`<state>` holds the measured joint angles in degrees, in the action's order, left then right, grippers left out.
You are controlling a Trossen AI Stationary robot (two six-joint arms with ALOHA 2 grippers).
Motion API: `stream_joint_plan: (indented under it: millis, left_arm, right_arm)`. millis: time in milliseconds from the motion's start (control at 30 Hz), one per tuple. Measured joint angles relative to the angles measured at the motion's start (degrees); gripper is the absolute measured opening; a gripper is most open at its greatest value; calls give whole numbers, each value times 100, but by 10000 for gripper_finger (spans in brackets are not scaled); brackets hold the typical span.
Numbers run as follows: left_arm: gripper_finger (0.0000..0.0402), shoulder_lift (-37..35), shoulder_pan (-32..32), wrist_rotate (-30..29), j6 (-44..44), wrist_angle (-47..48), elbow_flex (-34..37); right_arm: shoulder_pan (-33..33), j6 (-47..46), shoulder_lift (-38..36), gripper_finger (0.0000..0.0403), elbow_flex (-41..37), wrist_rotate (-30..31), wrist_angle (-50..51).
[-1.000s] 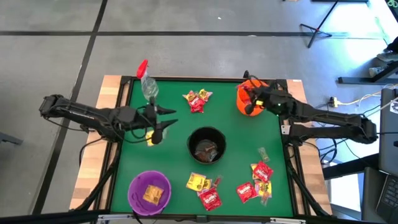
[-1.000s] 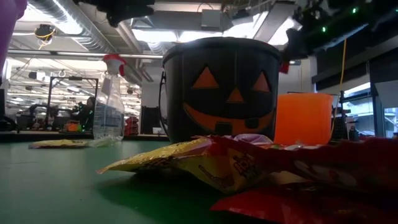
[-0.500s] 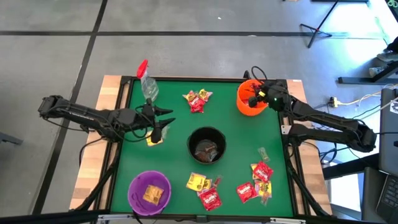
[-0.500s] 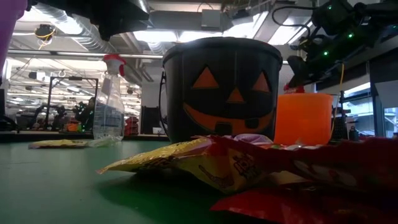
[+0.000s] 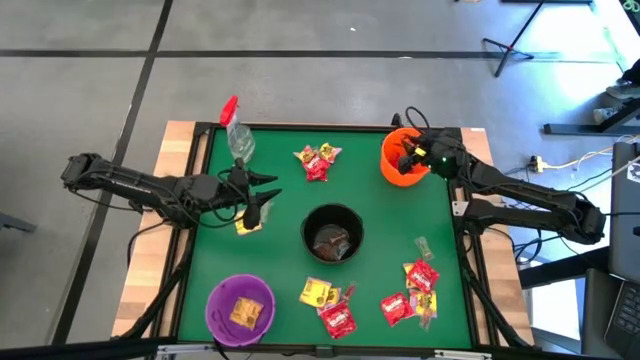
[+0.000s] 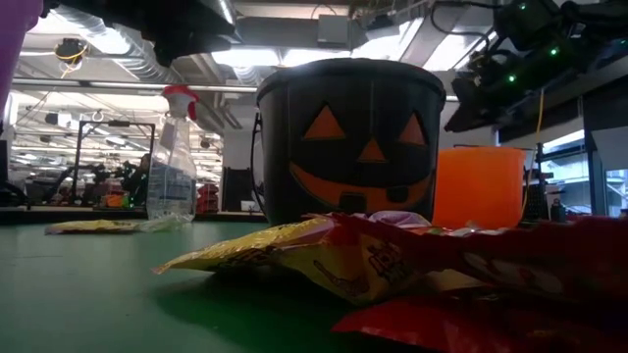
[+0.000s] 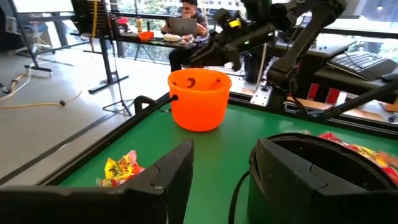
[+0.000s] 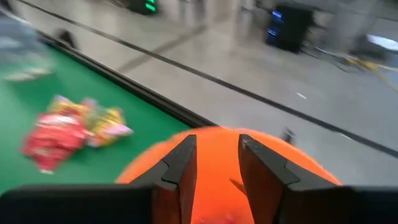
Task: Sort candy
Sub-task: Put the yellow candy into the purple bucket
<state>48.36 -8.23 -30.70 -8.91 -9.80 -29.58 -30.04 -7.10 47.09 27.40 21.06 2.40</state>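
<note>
A release is judged in hand: the right gripper (image 5: 405, 160), jaws parted and empty, is held above the orange bowl (image 5: 397, 172), so candy (image 5: 418, 280) must be fetched next; the left gripper (image 5: 262, 196) waits, jaws parted.

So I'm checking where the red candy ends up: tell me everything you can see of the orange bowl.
The orange bowl is a small round tub of smooth, plastic-looking material, with straight walls narrowing slightly toward the base and a dark handle hanging at one side. It stands upright on the green table near the far right corner, apart from the other bowls and candy piles. The right claw hovers over its mouth, fingers parted with nothing between them. Something small and dark shows inside; what it is I cannot tell.
</note>
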Motion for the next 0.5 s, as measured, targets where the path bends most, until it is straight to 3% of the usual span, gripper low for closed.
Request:
stream_joint_plan:
  millis: [300,500]
  left_arm:
    - [165,0,115,-37,1,-4,0]
    - [165,0,237,-40,0,-7,0]
  right_arm:
    - [58,157,142,115,115,-2047,-1640]
    - [462,591,954,115,788,-1910,-1420]
